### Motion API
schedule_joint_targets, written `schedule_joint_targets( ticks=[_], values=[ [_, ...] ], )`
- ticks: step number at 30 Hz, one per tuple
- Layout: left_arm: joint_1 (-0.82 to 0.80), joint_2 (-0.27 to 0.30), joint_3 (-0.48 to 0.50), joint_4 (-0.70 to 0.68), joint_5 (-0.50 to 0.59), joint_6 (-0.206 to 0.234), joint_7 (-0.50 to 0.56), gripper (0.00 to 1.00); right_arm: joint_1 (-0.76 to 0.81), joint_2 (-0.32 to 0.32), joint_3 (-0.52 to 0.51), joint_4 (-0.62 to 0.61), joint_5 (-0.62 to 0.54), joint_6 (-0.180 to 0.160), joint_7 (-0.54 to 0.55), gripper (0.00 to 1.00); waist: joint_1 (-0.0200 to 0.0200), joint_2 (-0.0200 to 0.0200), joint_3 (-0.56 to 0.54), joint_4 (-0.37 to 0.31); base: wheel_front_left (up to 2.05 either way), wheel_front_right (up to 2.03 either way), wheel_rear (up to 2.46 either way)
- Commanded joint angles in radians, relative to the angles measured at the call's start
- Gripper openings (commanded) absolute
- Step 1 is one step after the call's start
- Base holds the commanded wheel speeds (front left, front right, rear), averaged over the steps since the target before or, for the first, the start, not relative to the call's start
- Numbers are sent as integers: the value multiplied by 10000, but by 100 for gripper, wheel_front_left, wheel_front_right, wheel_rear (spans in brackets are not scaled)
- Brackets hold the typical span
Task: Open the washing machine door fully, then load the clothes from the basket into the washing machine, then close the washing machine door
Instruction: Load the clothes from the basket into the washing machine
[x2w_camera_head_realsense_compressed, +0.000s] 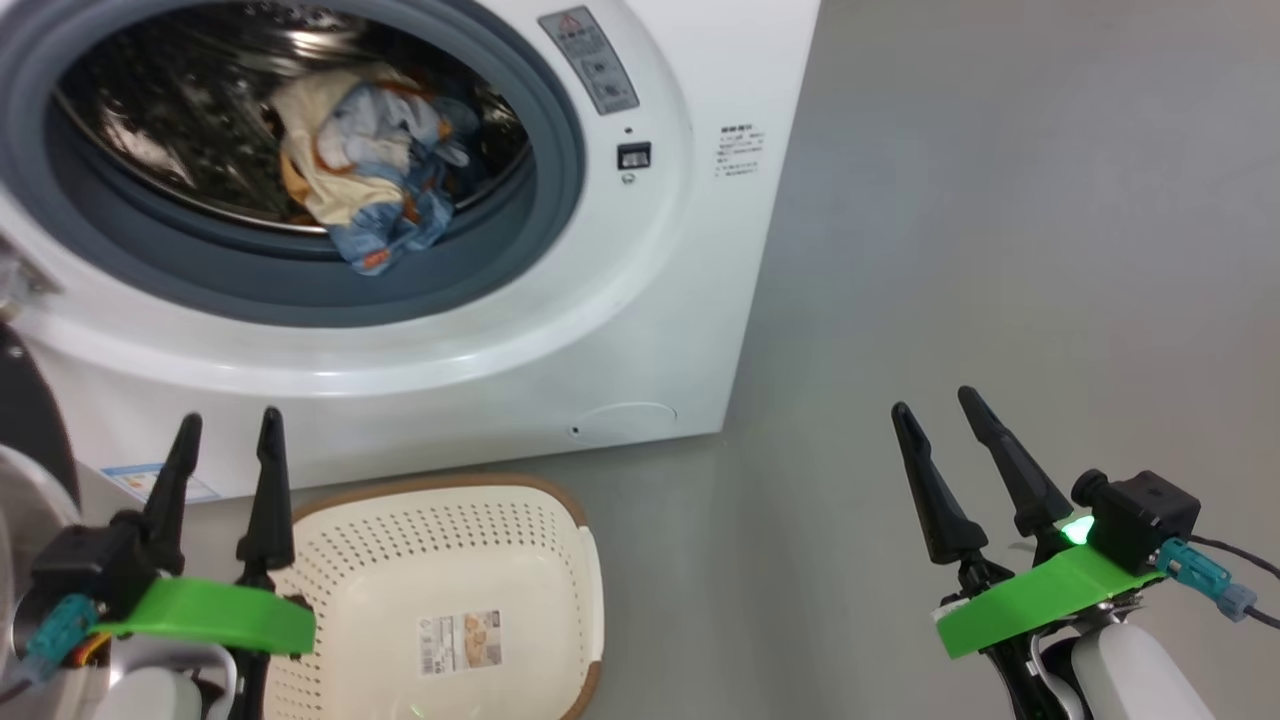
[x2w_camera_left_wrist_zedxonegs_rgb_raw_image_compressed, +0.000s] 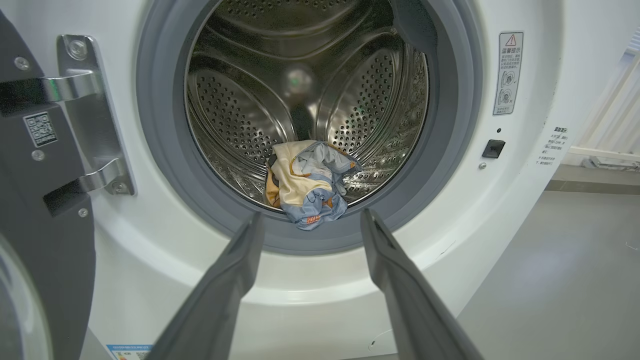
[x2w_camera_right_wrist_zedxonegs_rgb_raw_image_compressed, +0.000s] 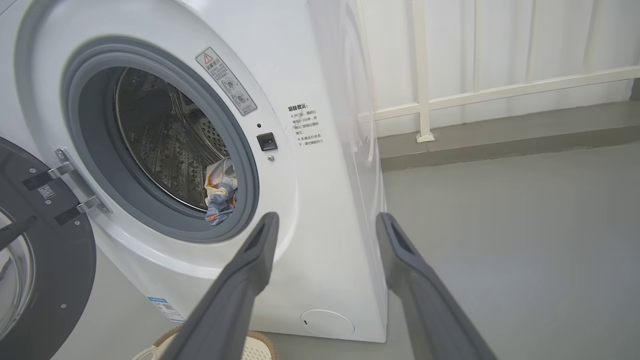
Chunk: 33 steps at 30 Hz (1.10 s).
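We locate the washing machine door (x2w_camera_left_wrist_zedxonegs_rgb_raw_image_compressed: 35, 225) at frame left, nearest the left gripper (x2w_camera_left_wrist_zedxonegs_rgb_raw_image_compressed: 312, 214); it and the right gripper (x2w_camera_head_realsense_compressed: 935, 402) spread wide, empty.

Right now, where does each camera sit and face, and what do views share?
Head view: on the head, looking down at washer, basket, floor; left gripper and right gripper, both open.
Left wrist view: on that wrist, straight into the drum; own fingers.
Right wrist view: on that wrist, angled at the washer's front; own fingers.
Shared: clothes in the drum, open door.
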Motion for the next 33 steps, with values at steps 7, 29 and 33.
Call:
schedule_joint_targets(
  ticks=[7, 29, 33],
  values=[
    [844, 81, 458, -636, 292, 68, -61, 100, 430, -234, 159, -136, 187, 27, -48, 100, 0, 0, -1008, 704, 0, 0, 0],
    [2958, -570, 1131, -1693, 754, 10, -61, 100, 1171, -566, 65, -93, 393, 27, -48, 100, 0, 0, -1900, 1121, 0, 0, 0],
    [2975, -628, 1148, -1727, 839, -48, -61, 100, 1182, -574, 38, -89, 380, 27, -48, 100, 0, 0, -1911, 1162, 0, 0, 0]
  ],
)
